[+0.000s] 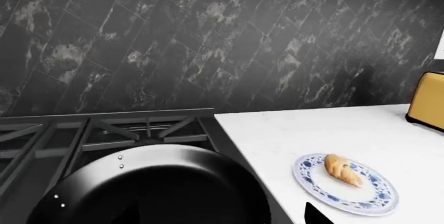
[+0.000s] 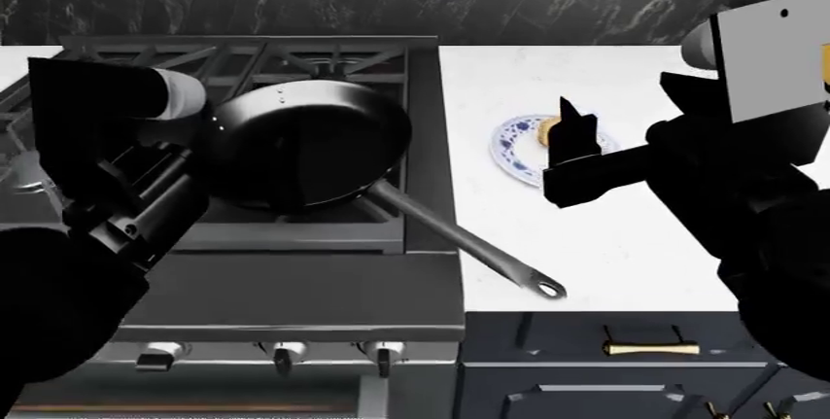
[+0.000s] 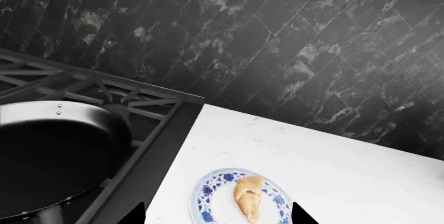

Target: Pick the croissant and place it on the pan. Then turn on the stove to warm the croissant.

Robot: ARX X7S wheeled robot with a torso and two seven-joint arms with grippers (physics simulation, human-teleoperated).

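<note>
On the white stone counter [image 1: 361, 135] ahead of the left hand, in the left wrist view, a small golden-tan ridged croissant [image 1: 342, 169] lies on a round blue-and-white patterned plate [image 1: 345, 184]. Closer in, the round black frying pan [image 1: 149, 187] with its glossy rim sits on the black cast-iron grates of the dark grey gas stove [image 1: 104, 130]. A yellow appliance [image 1: 427, 107] stands at the far edge of the counter. The left hand itself hardly shows here, so I cannot tell whether it is released or clenched.

From the head view, the right hand [image 2: 570, 132] hovers directly over the plate [image 2: 512, 147], hiding most of the croissant [image 2: 550, 127]. The pan [image 2: 305, 142] lies well off to that hand's left, its long straight handle [image 2: 467, 244] reaching out over the counter [image 2: 623, 244]. Silver knobs [image 2: 279, 353] line the stove's [image 2: 325, 293] front. The left arm [image 2: 117, 186] hangs beside the pan.

In the right wrist view, the two dark fingertips [image 3: 300, 214] stand wide apart, released, with the croissant [image 3: 248, 195] on its plate [image 3: 208, 198] between and just beyond them, apparently not touched. The pan [image 3: 59, 156] rests on the stove [image 3: 153, 115] beside the counter [image 3: 333, 167].
</note>
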